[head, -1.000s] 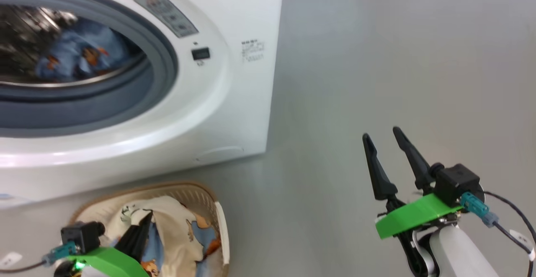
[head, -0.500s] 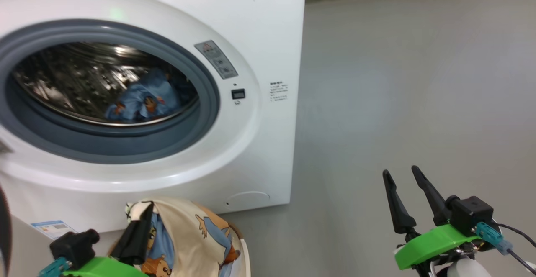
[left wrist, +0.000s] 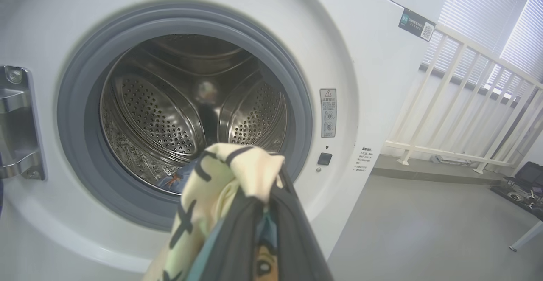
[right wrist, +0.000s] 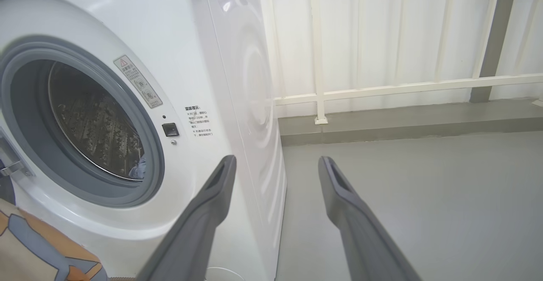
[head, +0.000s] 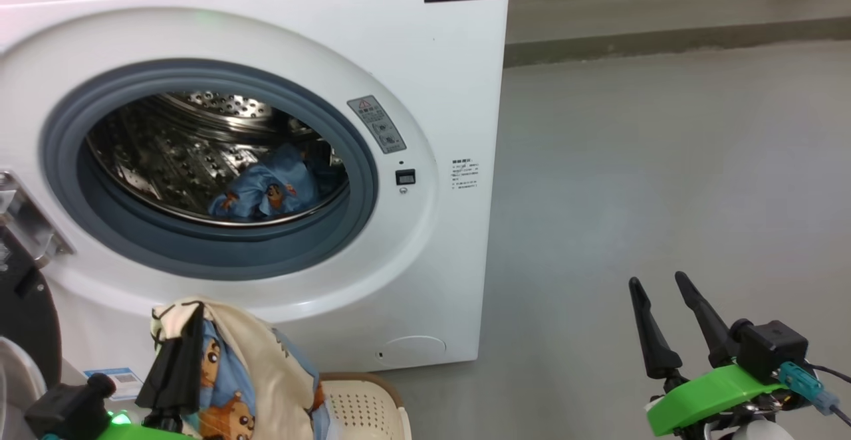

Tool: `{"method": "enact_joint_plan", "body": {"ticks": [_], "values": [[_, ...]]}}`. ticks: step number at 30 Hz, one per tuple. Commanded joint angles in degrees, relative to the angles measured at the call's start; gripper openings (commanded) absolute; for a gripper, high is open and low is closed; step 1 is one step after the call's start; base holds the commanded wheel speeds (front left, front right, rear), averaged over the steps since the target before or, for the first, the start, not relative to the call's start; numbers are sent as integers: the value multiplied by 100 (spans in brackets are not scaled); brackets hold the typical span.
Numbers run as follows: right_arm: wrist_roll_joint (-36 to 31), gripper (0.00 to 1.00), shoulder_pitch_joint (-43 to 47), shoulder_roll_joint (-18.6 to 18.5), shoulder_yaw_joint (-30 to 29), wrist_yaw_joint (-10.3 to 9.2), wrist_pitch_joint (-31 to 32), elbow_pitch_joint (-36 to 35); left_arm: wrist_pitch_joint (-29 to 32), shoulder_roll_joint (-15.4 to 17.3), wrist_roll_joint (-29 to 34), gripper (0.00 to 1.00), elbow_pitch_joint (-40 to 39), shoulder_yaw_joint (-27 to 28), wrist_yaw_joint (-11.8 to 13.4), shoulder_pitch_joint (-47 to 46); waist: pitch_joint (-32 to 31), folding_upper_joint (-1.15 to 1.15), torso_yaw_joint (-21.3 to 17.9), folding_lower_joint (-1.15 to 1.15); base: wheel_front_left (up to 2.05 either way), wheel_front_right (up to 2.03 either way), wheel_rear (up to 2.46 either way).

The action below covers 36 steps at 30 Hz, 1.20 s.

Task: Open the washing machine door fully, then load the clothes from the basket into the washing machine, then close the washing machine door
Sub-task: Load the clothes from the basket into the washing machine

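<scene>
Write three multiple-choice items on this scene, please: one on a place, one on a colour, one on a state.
1. Where does the blue garment lie?
A. on the floor
B. in the drum
C. on top of the machine

2. What colour is the ring around the drum opening?
A. grey
B. red
C. yellow

3. In what state is the left end effector?
A. open and empty
B. shut on a basket handle
C. shut on the cream garment

Answers:
1 B: the blue cloth rests on the perforated steel wall, behind the ring.
2 A: the rubber band framing the opening is grey.
3 C: it pinches a fold of the cream cloth.
</scene>
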Motion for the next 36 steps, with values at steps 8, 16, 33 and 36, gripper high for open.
{"method": "enact_joint_plan", "body": {"ticks": [8,16,33,36], "values": [[72,100,-3,-154,149,43,-46,-201,-68,46,104,0,-309,236,147,7,-104,0,60,0,0,0,0],[80,100,2,-199,174,43,-46,-222,-68,46,126,0,-313,304,179,-23,-96,0,50,0,0,0,0],[21,100,-81,-209,262,43,-46,-222,-67,41,293,0,121,457,66,-1037,98,0,-198,0,0,0,0],[-13,100,-106,-188,282,43,-46,-232,-67,88,324,0,391,499,10,-1335,196,0,-271,0,0,0,0]]}}
